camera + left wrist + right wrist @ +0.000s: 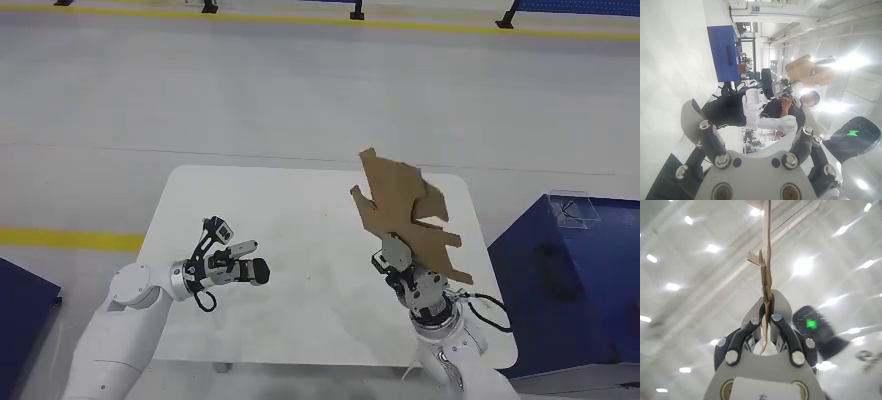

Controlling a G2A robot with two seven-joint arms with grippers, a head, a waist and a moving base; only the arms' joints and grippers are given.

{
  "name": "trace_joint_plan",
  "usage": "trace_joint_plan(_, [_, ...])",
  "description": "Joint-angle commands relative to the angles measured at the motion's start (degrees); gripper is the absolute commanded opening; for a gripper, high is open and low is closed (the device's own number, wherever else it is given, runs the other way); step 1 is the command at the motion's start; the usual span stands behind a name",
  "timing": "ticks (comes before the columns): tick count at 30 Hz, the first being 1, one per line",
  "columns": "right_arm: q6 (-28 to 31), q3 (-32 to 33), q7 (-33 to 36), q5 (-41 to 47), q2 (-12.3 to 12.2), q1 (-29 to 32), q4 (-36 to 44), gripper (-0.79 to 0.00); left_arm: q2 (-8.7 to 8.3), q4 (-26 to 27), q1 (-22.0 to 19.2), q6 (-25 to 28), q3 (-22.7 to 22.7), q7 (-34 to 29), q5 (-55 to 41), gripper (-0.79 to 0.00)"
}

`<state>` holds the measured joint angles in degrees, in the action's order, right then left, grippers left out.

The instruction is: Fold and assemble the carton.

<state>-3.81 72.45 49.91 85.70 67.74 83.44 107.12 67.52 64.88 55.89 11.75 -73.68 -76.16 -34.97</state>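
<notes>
Right pincer (767, 300) clamping flat brown carton (400, 195), upright

Top camera looks down on the table (300, 310). Left wrist camera, just behind the left pincer (746, 113), faces across to the cardboard (804, 70); right wrist camera looks upward, the cardboard close beyond the right pincer (767, 299).

One flat brown cardboard carton blank (405, 200) and one white round-cornered table (300, 200) were in the shot. Two robot grippers were counted, the left gripper (252, 258) and the right gripper (396, 250). To the right, one dark blue cabinet (560, 280) bore one clear plastic box (573, 208).
</notes>
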Motion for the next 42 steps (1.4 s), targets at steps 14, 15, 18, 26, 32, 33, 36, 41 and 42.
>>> trace_joint_plan(14, [7.23,9.9,1.35,-67.5,-3.3,3.77,0.4,-0.785,-2.31,9.16,0.71,-18.93,-3.84,-7.49,-2.76,0.0])
trace_joint_plan(15, [7.18,9.36,1.51,-67.49,-3.29,3.59,0.34,-0.785,-2.37,10.31,1.09,-19.15,-3.09,-7.27,-1.26,0.0])
trace_joint_plan(18, [7.3,7.64,1.72,-66.54,-3.16,2.94,0.18,-0.785,-2.53,12.79,2.02,-18.08,-0.76,-6.11,4.01,0.0])
trace_joint_plan(26, [7.47,5.82,1.2,-65.44,-3.1,1.87,0.0,-0.785,-2.44,14.59,2.86,-17.09,2.0,-6.58,2.54,-0.419])
trace_joint_plan(32, [7.23,4.84,1.08,-63.49,-3.04,0.73,-1.56,-0.785,-2.2,14.7,3.09,-16.16,3.99,-5.98,0.73,-0.785])
trace_joint_plan(33, [7.43,4.71,0.83,-63.22,-3.01,0.62,-1.7,-0.785,-2.16,14.55,2.98,-16.09,4.23,-5.9,0.41,-0.785])
trace_joint_plan(36, [7.43,4.41,0.46,-61.78,-2.96,0.44,-2.1,-0.785,-2.14,14.14,2.53,-15.34,4.71,-4.8,0.85,-0.785])
trace_joint_plan(41, [8.72,4.75,-1.08,-59.2,-2.84,-0.29,-3.76,0.0,-2.1,14.01,2.06,-13.56,5.27,-4.26,0.48,-0.785])
trace_joint_plan(42, [8.96,5.01,-1.42,-58.23,-2.81,-0.66,-4.71,0.0,-2.09,14.11,2.05,-13.37,5.35,-4.32,0.11,-0.785])
